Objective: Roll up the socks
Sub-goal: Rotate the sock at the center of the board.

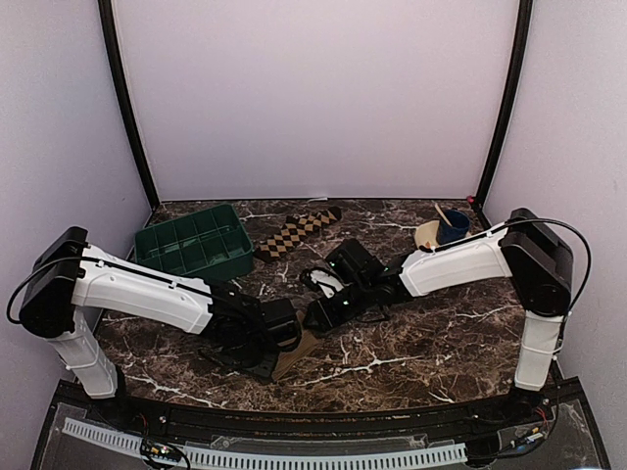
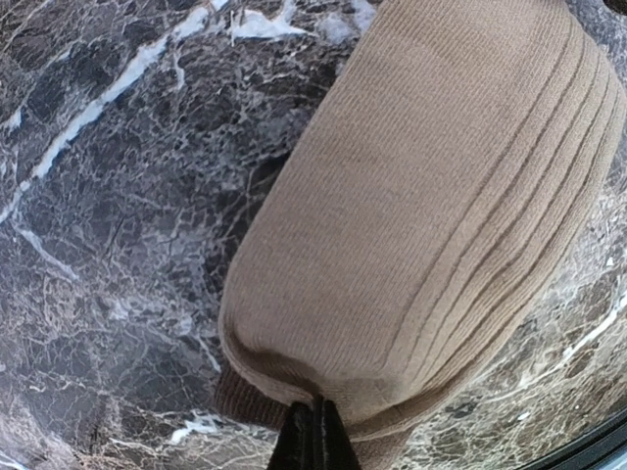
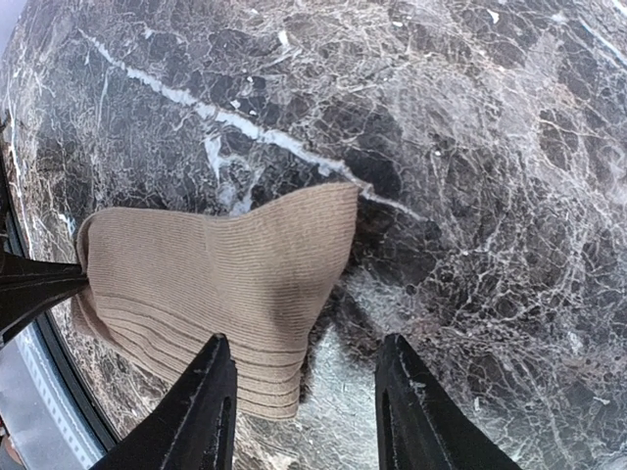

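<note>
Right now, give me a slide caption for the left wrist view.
Left gripper shut on the edge of the ribbed tan sock, with the dark marble table behind it.

A tan ribbed fabric sock (image 3: 216, 274) lies flat on the dark marble desk (image 3: 470, 147) veined with white. The right gripper (image 3: 304, 343) shows its two black fingers (image 3: 201, 411) spread apart. One overlaps the sock's near edge, and the other stands over bare desk just beside the sock. The left gripper (image 3: 78, 279), a black wedge, meets the sock's left end.
</note>
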